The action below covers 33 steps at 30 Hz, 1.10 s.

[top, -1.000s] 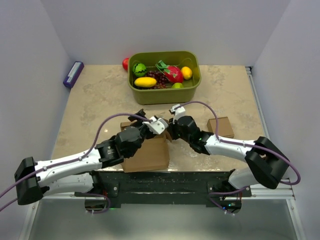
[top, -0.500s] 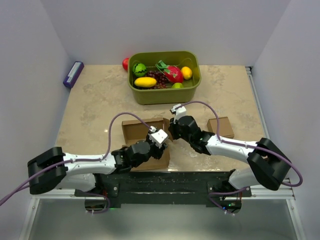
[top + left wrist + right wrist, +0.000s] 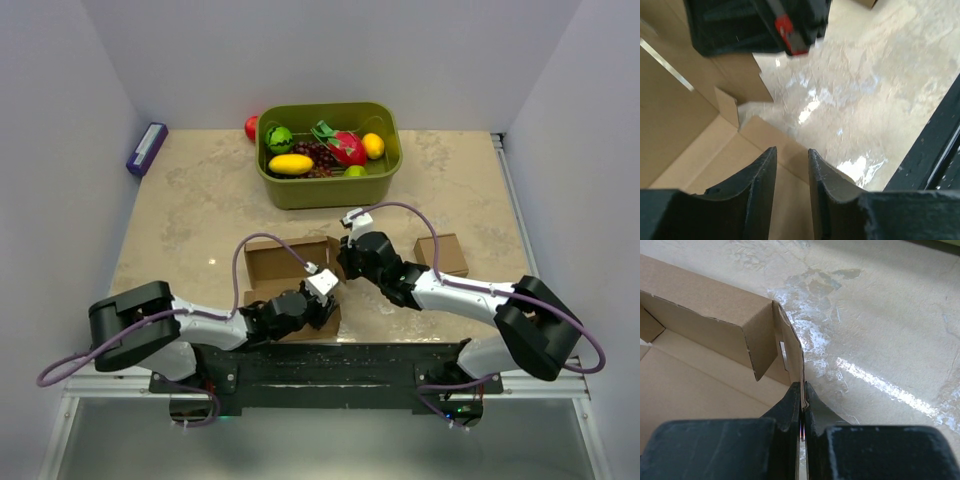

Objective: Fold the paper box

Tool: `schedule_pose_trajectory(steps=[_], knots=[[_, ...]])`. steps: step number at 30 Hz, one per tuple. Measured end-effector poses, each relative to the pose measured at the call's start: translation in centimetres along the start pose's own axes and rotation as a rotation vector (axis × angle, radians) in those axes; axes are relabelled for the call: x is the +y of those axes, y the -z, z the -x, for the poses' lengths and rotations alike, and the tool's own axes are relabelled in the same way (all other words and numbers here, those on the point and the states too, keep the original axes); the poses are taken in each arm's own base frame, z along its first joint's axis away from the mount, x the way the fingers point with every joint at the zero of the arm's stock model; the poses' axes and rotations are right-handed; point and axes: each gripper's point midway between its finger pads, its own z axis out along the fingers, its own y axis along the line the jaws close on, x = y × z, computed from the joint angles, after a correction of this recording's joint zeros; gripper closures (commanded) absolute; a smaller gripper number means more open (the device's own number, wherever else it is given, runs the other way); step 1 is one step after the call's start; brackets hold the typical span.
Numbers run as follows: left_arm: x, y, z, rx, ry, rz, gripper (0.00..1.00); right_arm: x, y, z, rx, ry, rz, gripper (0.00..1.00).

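The paper box lies open like a shallow tray at the near middle of the table, its back wall upright. My right gripper is shut on the box's right side wall; in the right wrist view the thin cardboard wall runs down between the closed fingertips. My left gripper hangs over the box's near right corner. In the left wrist view its fingers stand apart, with the box floor and a low cardboard edge behind them.
A small brown cardboard cube sits behind the right forearm. A green bin of toy fruit stands at the back, a red ball beside it. A purple object lies far left. The black base rail runs along the near edge.
My left arm drew back towards the near edge and its gripper dropped from the box's top to its near right corner. The box now lies open. The right gripper kept its hold.
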Motion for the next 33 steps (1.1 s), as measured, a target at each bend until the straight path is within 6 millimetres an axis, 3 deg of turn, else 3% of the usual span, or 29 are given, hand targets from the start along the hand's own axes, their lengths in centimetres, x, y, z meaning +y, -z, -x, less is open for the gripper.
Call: schedule_pose_trajectory(steps=[8,21,33], knots=[[0.1,-1.0,-4.8,0.109,-0.01,0.01,0.72,-0.3,0.0,-0.2,0.008,-0.004,-0.017,1.0],[0.1,-3.6,-3.8,0.098,0.04,0.087,0.8,-0.5,0.5,0.1,0.024,-0.082,-0.053,1.0],[0.1,-3.7,-3.8,0.1,0.052,0.1,0.8,-0.5,0.7,-0.6,0.019,-0.168,-0.088,0.97]])
